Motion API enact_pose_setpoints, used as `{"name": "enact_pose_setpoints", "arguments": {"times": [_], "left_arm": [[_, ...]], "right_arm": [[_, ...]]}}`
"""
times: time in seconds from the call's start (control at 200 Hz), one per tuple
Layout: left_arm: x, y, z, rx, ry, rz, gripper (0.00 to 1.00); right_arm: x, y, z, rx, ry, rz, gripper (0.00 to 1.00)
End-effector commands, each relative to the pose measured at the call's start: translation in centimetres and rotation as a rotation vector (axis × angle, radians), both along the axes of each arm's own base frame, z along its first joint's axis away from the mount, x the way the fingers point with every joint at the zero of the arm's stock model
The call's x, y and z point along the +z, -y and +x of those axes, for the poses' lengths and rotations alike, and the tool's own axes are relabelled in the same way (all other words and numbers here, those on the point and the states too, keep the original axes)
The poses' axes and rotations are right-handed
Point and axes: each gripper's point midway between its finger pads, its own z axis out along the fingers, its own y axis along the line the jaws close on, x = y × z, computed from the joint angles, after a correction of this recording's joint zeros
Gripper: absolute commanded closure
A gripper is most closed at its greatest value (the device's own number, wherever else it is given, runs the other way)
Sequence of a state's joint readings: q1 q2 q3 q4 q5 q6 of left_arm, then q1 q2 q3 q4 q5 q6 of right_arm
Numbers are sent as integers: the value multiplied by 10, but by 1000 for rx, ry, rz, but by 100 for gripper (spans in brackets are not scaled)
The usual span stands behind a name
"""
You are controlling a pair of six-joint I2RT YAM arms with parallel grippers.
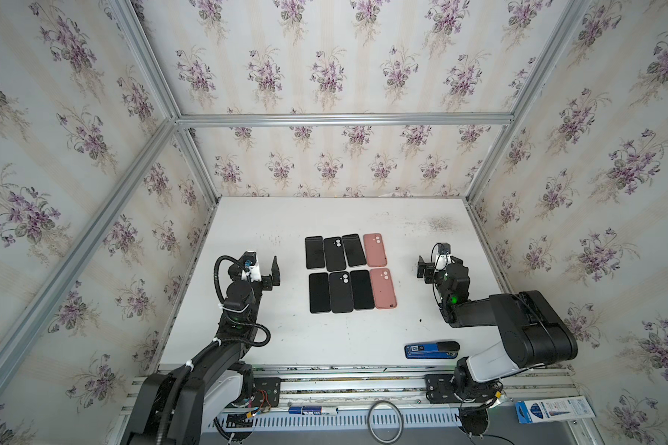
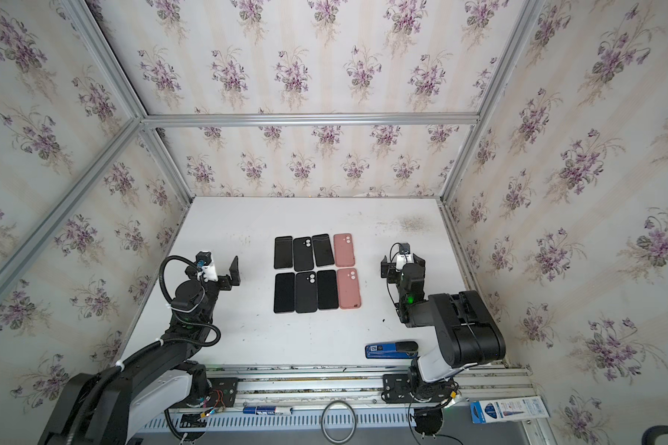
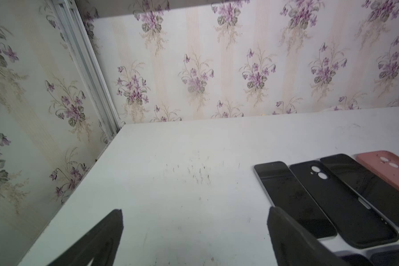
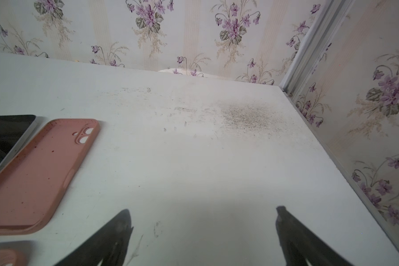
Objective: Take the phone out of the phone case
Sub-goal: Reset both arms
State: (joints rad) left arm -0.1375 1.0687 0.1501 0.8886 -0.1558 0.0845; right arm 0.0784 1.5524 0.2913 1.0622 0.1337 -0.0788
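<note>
Both your left claw [image 3: 195,210] and right claw [image 4: 203,210] hang wide, empty. Phones [image 1: 319,293] and cases [image 1: 383,289] lie mid-frame on the surface [image 1: 324,339]. Approach step: choose whichever case holds a phone; I cannot tell which.

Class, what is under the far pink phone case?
The far pink phone case shows only white through its camera holes; whatever else lies beneath it is covered.

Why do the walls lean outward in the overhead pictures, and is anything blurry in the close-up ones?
In both top views the wide lens splays the aluminium rails; light is even, shadows faint. In the left wrist view the left gripper's fingers look soft. In the right wrist view the far pink case is sharp, the right gripper's fingers soft.
</note>
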Motion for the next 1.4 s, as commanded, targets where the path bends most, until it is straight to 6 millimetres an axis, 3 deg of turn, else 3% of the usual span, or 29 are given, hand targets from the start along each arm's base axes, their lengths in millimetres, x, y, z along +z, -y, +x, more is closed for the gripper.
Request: {"name": "enact_pose_setpoints", "arguments": {"times": [0.0, 0.085, 0.17, 0.36, 1.394], "left_arm": [[14, 2, -4, -9, 71, 6, 0], [17, -5, 1, 5, 89, 0, 0], [-7, -7, 23, 9, 11, 1, 0], [-17, -17, 43, 8, -74, -58, 0], [-18, -18, 42, -4, -93, -79, 0]], "right_arm": [[9, -3, -1, 17, 36, 11, 0], [11, -3, 2, 17, 57, 5, 0], [9, -2, 1, 10, 35, 10, 0], [7, 12, 9, -78, 7, 11, 0], [5, 15, 12, -101, -25, 8, 0]]}}
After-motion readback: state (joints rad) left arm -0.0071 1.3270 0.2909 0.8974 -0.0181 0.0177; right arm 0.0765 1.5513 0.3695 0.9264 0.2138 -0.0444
